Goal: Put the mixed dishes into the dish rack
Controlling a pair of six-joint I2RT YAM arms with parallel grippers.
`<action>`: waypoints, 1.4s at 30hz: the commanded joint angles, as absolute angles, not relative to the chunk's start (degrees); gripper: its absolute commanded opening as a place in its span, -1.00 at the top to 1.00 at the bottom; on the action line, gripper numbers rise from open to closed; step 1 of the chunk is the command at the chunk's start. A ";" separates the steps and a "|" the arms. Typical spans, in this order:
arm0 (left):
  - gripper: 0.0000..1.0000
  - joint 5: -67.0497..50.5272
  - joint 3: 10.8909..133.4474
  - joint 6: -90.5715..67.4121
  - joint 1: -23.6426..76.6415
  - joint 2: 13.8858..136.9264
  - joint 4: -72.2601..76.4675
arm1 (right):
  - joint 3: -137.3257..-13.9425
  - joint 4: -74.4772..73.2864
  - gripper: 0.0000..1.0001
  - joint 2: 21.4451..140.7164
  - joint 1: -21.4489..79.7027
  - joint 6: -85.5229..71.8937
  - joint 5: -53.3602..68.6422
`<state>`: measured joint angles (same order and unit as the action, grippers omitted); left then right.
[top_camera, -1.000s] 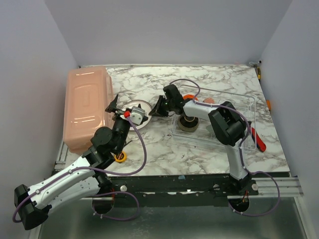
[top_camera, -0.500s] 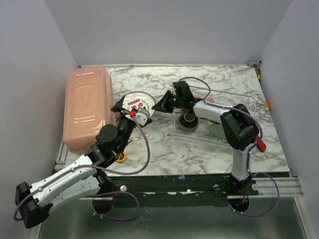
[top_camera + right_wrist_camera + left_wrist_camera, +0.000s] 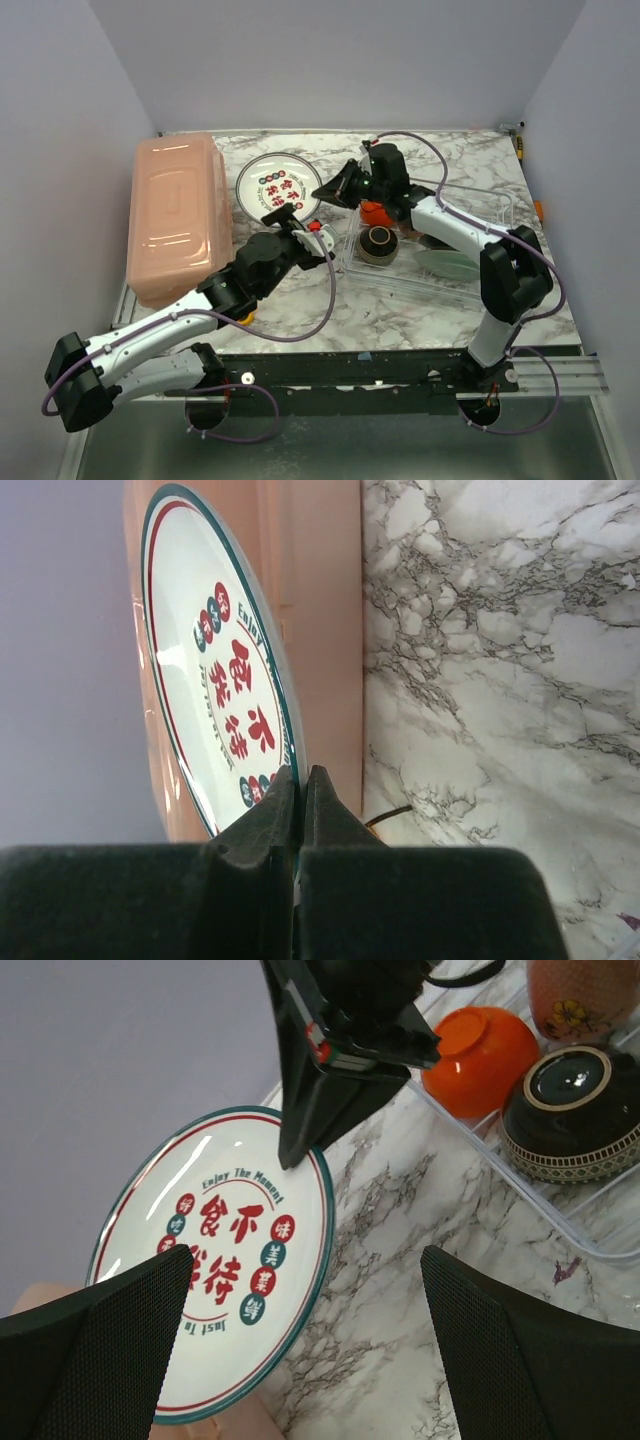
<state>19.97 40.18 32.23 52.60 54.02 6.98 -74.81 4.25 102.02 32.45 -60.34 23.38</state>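
Glossy ceramic gives little to bite on, and my right claw (image 3: 300,780) is clamped on only the thin edge of the round white plate with teal rim and red characters (image 3: 215,680). The plate is tipped up at an angle between the long salmon-pink plastic tub (image 3: 175,215) and the clear plastic dish rack with thin wire grid (image 3: 430,288). I cannot tell whether its far edge touches the tub or the marble bench (image 3: 330,310). My left claw (image 3: 308,1260) hangs just beside it with its fingers wide apart, facing the printed side and holding nothing. I judge the step in hand to be carrying this plate across into the rack. With so narrow a pinch it could pivot or slide, so I would move slowly and keep it edge-on so that its weight hangs below my fingers. I would not swing my wrist quickly. The glossy orange bowl (image 3: 374,212), the upside-down dark brown bowl with a cream foot ring and the pinkish-tan mug (image 3: 580,990) crowd the rack's end nearest the plate, and what looks like a teal plate (image 3: 445,262) lies further along. I should lift clear of the rack wall and pass over the bowls. I should release only once the lower rim rests among the wires. My left claw should stay out of that path, or steady the opposite rim if the plate begins to turn.
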 commanded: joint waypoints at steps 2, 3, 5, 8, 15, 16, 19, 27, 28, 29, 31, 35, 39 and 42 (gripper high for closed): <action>-0.91 24.63 42.45 35.85 54.61 59.09 5.09 | -72.91 0.86 1.00 96.75 32.25 -57.57 22.90; -0.91 25.30 42.54 36.29 54.81 59.75 5.23 | -72.29 0.43 1.00 95.98 32.26 -57.37 22.78; -0.89 25.94 42.71 37.05 55.51 60.61 5.20 | -71.39 0.12 1.00 94.44 32.28 -56.48 21.89; -0.89 26.38 42.39 38.10 56.78 61.90 5.48 | -71.19 -3.30 1.00 92.50 32.25 -55.07 20.83; -0.87 34.59 43.22 42.34 58.36 67.00 8.40 | -68.62 -5.33 1.00 88.27 32.26 -55.17 22.67; -0.86 35.40 43.45 42.88 58.44 67.75 8.60 | -68.11 -5.56 1.00 87.66 32.22 -55.21 22.92; -0.80 37.55 44.10 43.54 58.54 69.19 9.30 | -66.73 -6.52 1.00 85.86 32.23 -54.89 22.74; -0.24 40.06 43.56 45.94 59.44 69.06 11.63 | -64.54 -8.47 1.00 82.87 32.26 -54.29 22.73; -0.14 40.36 43.43 46.37 59.62 69.02 12.04 | -64.51 -8.68 1.00 82.66 32.24 -54.21 22.68; -0.06 40.58 43.21 46.91 59.88 68.85 12.50 | -64.47 -8.83 1.00 82.46 32.25 -54.07 22.82; 0.15 40.77 42.93 47.74 60.41 68.73 12.89 | -64.21 -8.86 1.00 81.95 32.24 -53.82 23.50; 0.52 40.53 42.71 48.16 61.58 68.00 12.89 | -64.54 -9.21 1.00 81.52 32.21 -52.23 26.06; 0.81 39.69 42.54 47.47 63.07 66.70 12.04 | -65.85 -12.64 0.95 80.39 32.25 -48.35 26.33; 1.00 39.12 42.14 47.37 63.93 65.87 12.12 | -66.42 -14.68 0.85 78.45 32.19 -45.28 26.80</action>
<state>37.69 42.28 49.36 63.31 69.28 8.62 -65.08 -10.39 82.11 32.03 -53.78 22.41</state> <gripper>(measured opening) 0.102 0.058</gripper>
